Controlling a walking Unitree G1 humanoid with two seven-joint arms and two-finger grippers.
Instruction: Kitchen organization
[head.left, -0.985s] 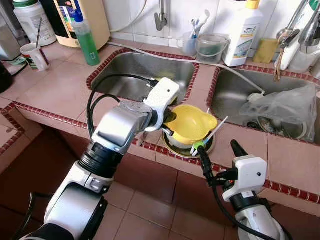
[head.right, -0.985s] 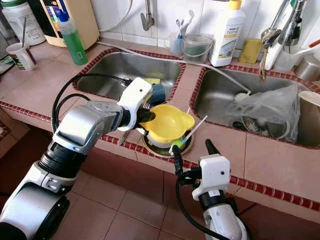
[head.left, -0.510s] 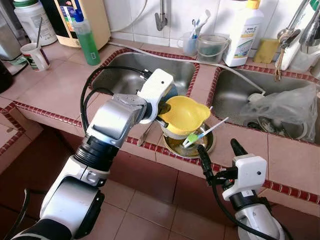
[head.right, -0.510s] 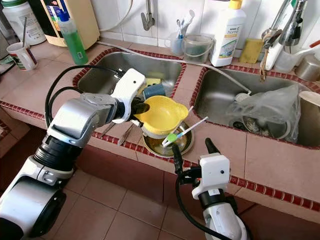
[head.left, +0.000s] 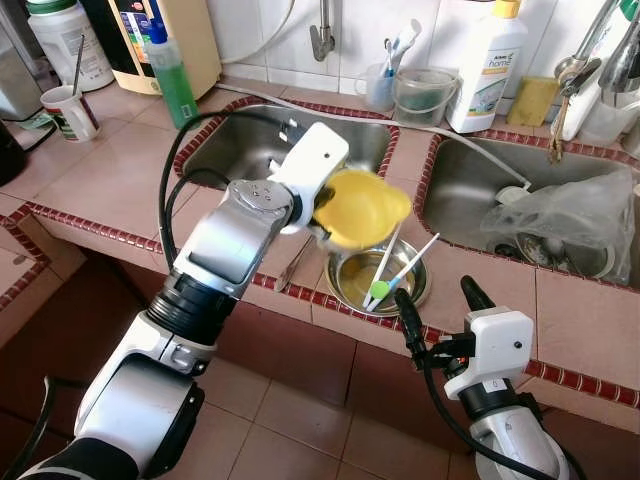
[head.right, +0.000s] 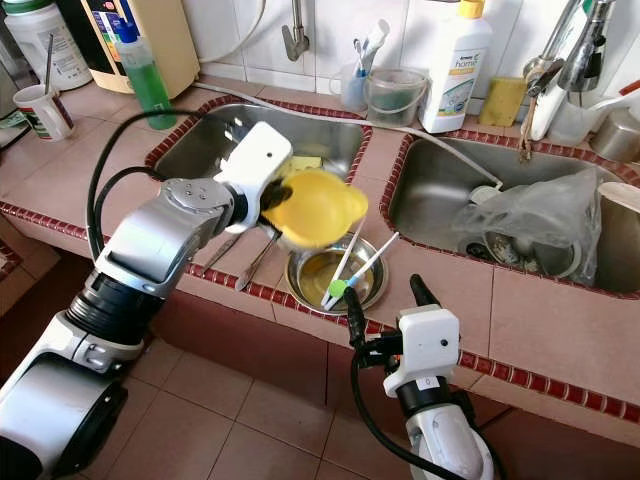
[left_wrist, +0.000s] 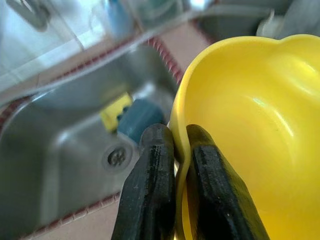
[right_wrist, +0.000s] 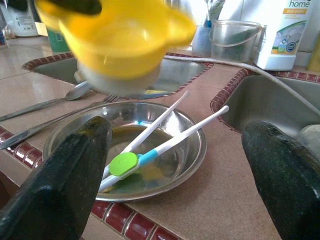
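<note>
Eye views: the left pincer (head.left: 318, 212) grips the yellow bowl (head.left: 362, 208) by its rim, airborne above the steel dish (head.left: 378, 281) on the worktop (head.left: 120, 170).

Left wrist: fingers (left_wrist: 150, 190) clamp the rim.

Right wrist: right pincer (right_wrist: 175, 165) spread, idle. Placement remains.

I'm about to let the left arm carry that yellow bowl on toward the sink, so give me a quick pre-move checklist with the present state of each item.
1. Left end effector grip on the yellow bowl: fingers pinch the rim, one on each side. Ok.
2. Bowl clear of the steel dish: lifted above it, apart. Ok.
3. Bowl contents: blurred in the eye views; the part of the inside seen from the left wrist looks bare. Cannot tell.
4. Chopsticks: lying in the steel dish, free of the bowl. Ok.
5. Right end effector: open, low at the counter edge near the dish. Ok.
6. Left sink: a blue item lies near the drain. Not ok.
</note>
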